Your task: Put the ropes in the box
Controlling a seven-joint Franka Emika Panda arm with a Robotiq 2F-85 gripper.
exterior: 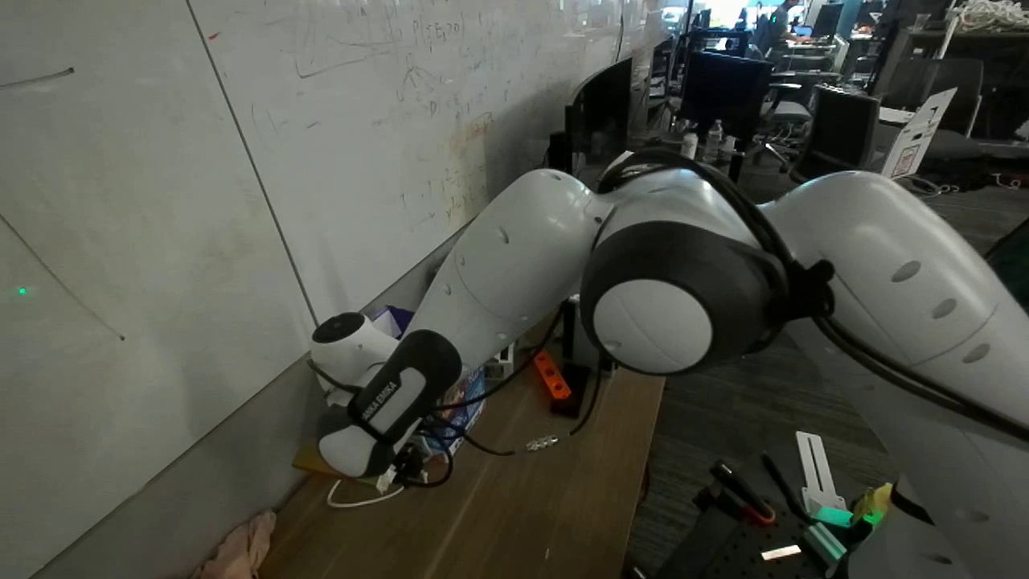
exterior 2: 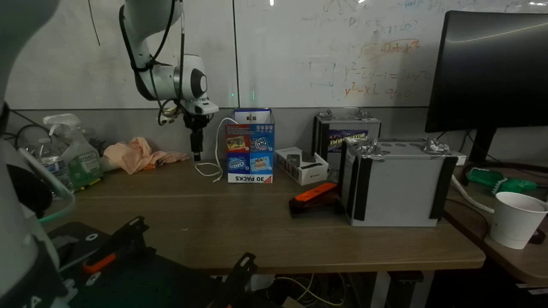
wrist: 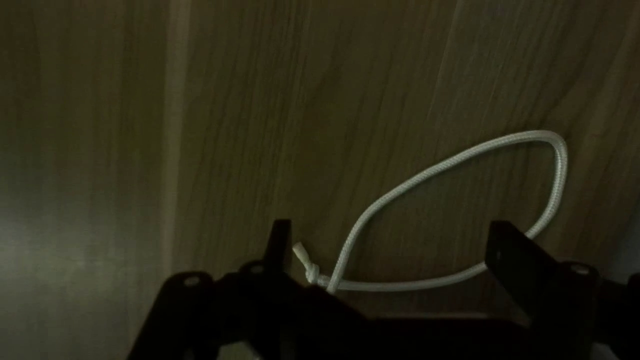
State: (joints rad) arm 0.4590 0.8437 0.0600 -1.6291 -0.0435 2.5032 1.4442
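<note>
Rope (wrist: 395, 286) seems to run over the rim of the box (exterior 2: 250, 149), so partly in, I judge; its loop on the worktop (exterior 2: 231, 222) is left, beneath my spread, empty claw (wrist: 391, 227).

The desk (exterior 2: 239, 231) holds one rope (wrist: 400, 286), one blue box (exterior 2: 250, 149), two grey cases (exterior 2: 398, 188).

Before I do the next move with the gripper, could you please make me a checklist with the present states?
1. Gripper open: ok, jaws stand apart.
2. White rope shows between the jaws in the wrist view: ok, part of its loop.
3. Gripper low enough to grasp: not ok, still too high.
4. Blue box open at the top: ok.
5. Rope fully inside the box: not ok, a loop lies on the table.
</note>
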